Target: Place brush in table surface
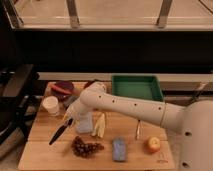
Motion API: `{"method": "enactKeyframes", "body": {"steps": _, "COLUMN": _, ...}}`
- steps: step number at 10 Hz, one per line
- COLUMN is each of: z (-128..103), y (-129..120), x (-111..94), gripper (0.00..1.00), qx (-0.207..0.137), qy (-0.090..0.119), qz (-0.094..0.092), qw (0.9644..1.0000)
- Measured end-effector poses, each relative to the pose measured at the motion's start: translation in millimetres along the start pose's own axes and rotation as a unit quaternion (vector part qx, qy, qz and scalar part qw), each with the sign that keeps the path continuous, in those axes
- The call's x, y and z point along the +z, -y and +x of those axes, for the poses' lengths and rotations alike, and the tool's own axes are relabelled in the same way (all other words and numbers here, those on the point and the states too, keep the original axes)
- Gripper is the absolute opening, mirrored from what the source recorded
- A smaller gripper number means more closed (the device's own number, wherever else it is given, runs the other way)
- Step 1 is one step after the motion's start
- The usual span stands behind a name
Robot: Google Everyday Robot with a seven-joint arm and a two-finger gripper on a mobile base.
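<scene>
The brush [61, 132] has a long black handle that slants down to the left over the left part of the wooden table surface [42, 152]. Its upper end is in my gripper [71, 114], which is at the end of the white arm reaching in from the right. The gripper is shut on the brush's upper end, and the grey head is mostly hidden there. The handle's lower tip is close to the tabletop; I cannot tell whether it touches.
A white cup [50, 106] and a dark red bowl [62, 89] stand at the back left. A green tray [136, 87] is at the back. Pale sticks [100, 125], grapes [86, 147], a blue sponge [119, 149], a fork [138, 131] and an apple [153, 145] lie on the table.
</scene>
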Motion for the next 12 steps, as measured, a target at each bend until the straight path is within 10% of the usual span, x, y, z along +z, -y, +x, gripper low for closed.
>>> {"method": "enactKeyframes", "body": {"steps": 6, "z": -26.6, "y": 22.8, "x": 46.2, "gripper": 0.03, "qx": -0.028, "qy": 0.071, "qz": 0.008, "qw": 0.9970}}
{"method": "enactKeyframes", "body": {"steps": 12, "z": -44.0, "y": 0.5, "x": 87.1, "gripper": 0.60, "qx": -0.012, "qy": 0.119, "qz": -0.042, "qw": 0.9919}}
